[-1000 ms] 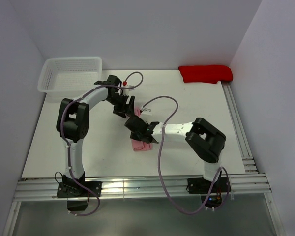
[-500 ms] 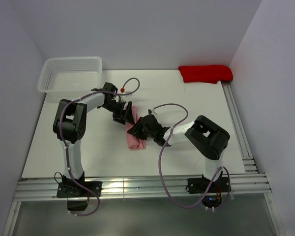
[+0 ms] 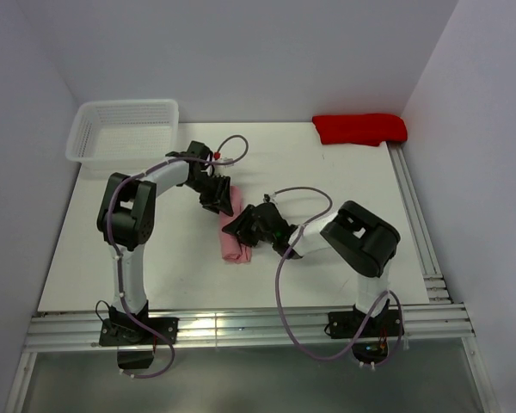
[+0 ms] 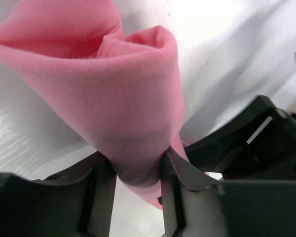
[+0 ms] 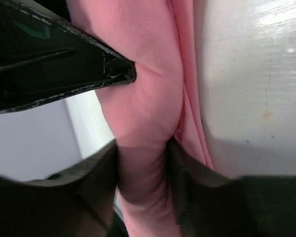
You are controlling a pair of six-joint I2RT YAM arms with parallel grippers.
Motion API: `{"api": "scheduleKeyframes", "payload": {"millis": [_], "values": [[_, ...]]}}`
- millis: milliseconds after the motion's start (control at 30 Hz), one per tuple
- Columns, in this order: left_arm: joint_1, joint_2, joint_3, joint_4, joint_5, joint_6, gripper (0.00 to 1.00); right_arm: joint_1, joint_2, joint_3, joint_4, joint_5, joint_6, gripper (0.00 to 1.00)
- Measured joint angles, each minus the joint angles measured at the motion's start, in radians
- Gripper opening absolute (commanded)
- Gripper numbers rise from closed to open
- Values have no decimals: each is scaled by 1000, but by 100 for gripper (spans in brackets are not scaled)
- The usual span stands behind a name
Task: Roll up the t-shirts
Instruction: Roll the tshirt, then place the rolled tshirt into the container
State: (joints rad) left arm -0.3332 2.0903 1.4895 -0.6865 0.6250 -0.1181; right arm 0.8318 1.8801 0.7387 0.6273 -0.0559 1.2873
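Note:
The pink t-shirt (image 3: 234, 246) lies as a short roll in the middle of the white table. My left gripper (image 3: 223, 203) is at the roll's far end. In the left wrist view its two fingers squeeze the spiral end of the t-shirt (image 4: 103, 89), so the left gripper (image 4: 136, 165) is shut on it. My right gripper (image 3: 243, 225) sits on the roll's right side, just below the left one. In the right wrist view a thick fold of the t-shirt (image 5: 148, 98) is pinched in the right gripper (image 5: 142, 148). The left gripper's finger (image 5: 54, 64) shows close above it.
A white mesh basket (image 3: 125, 129) stands at the back left. A folded red cloth (image 3: 359, 128) lies at the back right corner. Metal rails run along the right edge (image 3: 417, 224) and the near edge (image 3: 241, 331). Walls close in on three sides.
The left gripper has closed from wide open onto the far end of the roll. The right gripper turned nearly in place on the shirt earlier and has shifted only slightly since.

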Motion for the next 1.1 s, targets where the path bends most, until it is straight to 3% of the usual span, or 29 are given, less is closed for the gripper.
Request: {"api": "scheduleKeyframes", "payload": {"millis": [333,600,933,1067,1100], "values": [[-54,0,52,-60,-134,5,36,89,-82,248,-607,251,-117,59],[-78,2,74,-83,-187,8,37,184,-80,463,-983,455,-180,50],[-92,18,108,-111,-216,9,39,211,75,702,-1143,562,-261,41],[-94,21,115,-118,-225,9,46,212,123,722,-1177,579,-258,36],[-94,22,117,-120,-228,9,54,212,124,722,-1180,580,-256,36]]}}
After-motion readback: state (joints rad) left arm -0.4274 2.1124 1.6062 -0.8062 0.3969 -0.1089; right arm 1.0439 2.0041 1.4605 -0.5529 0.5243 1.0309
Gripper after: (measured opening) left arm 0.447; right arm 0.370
